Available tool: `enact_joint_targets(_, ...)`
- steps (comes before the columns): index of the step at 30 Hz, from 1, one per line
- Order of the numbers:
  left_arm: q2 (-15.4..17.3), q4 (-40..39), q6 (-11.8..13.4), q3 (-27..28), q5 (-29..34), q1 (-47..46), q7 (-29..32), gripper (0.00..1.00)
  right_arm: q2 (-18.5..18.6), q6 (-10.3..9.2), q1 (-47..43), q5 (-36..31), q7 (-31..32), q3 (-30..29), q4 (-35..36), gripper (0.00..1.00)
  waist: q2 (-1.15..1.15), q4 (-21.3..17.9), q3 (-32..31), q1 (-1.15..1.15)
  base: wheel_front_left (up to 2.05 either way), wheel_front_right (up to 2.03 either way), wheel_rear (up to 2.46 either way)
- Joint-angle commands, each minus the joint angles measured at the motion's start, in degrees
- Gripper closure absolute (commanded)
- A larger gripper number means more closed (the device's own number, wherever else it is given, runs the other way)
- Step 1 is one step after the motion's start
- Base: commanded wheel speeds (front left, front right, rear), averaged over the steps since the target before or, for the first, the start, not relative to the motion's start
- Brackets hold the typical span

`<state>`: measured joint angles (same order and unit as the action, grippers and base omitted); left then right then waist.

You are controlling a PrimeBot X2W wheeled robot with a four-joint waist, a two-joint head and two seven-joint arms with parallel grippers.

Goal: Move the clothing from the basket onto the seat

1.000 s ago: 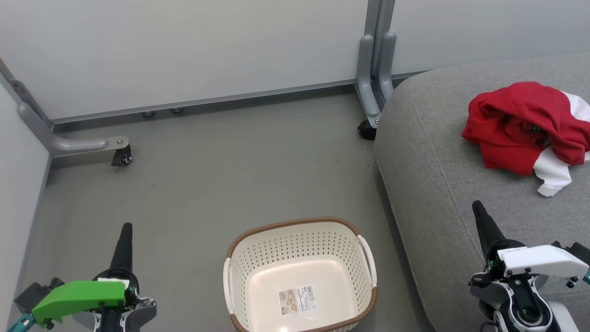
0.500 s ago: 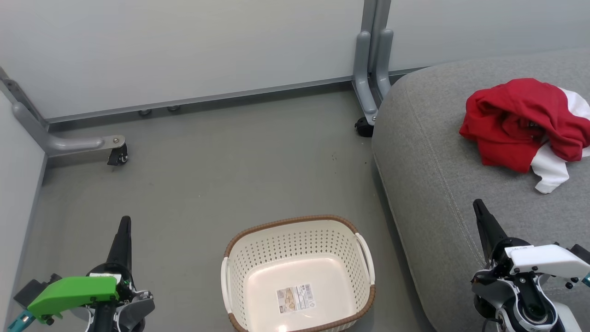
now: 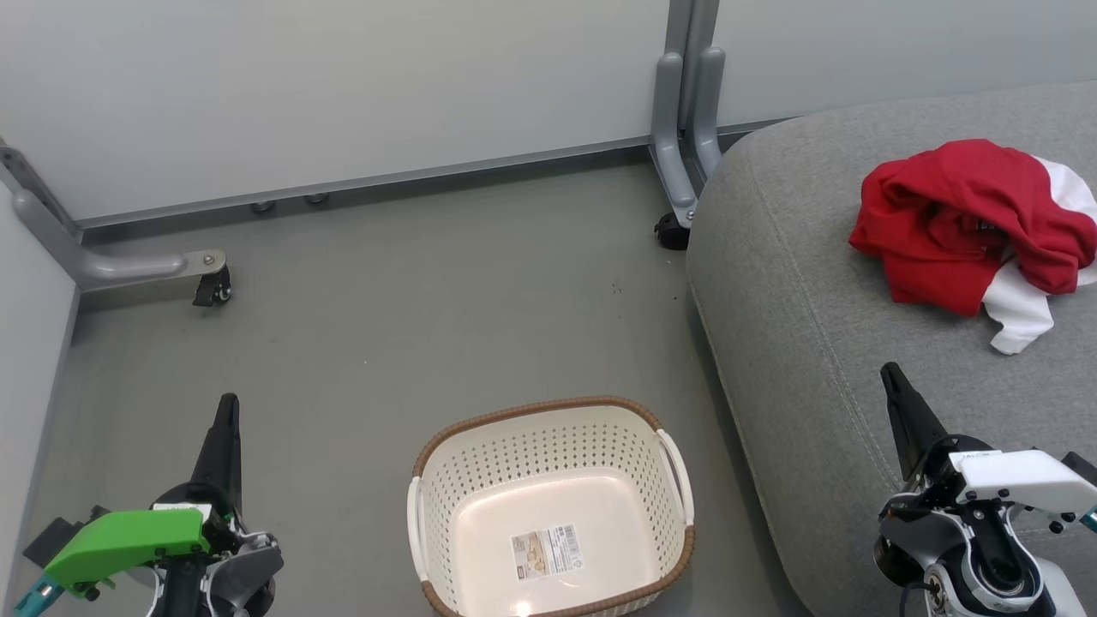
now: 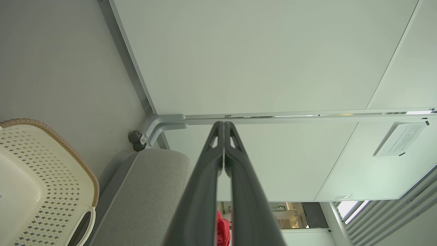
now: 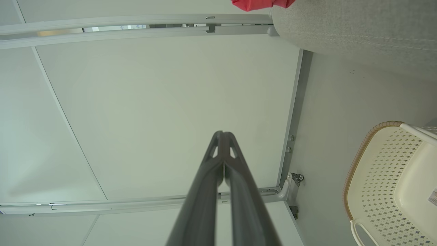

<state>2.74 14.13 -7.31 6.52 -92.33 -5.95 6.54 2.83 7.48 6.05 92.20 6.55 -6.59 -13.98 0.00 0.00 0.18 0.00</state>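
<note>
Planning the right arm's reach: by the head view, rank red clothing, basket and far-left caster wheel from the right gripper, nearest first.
From the right gripper:
1. Red clothing, on the seat ahead of it.
2. Basket, on the floor to its left.
3. Caster wheel, far left, beyond the basket.

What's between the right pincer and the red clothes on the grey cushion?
Just bare fabric of the light grey upholstered seat separates the right pincer from the crumpled red-and-white clothing, in the head view.

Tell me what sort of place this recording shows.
Probably a partitioned indoor test bay rather than a home: pale wall panels stand on grey metal feet with castor wheels, and a large light grey upholstered seat sits on plain grey flooring.
</note>
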Motion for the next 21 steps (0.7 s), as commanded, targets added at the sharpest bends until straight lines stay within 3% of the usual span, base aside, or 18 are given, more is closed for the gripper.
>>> enact_joint_targets(1,0.2,-0.1,-0.4,0.1,-0.2,-0.6,0.2,1.0,0.1,0.02,0.4,0.3,0.2,-0.1,-0.1,1.0,0.0,0.0,0.0,0.0,0.0,0.0,0.0)
enact_joint_targets(21,0.2,-0.1,-0.4,0.1,-0.2,-0.6,0.2,1.0,0.1,0.02,0.4,0.3,0.2,-0.1,-0.1,1.0,0.0,0.0,0.0,0.0,0.0,0.0,0.0)
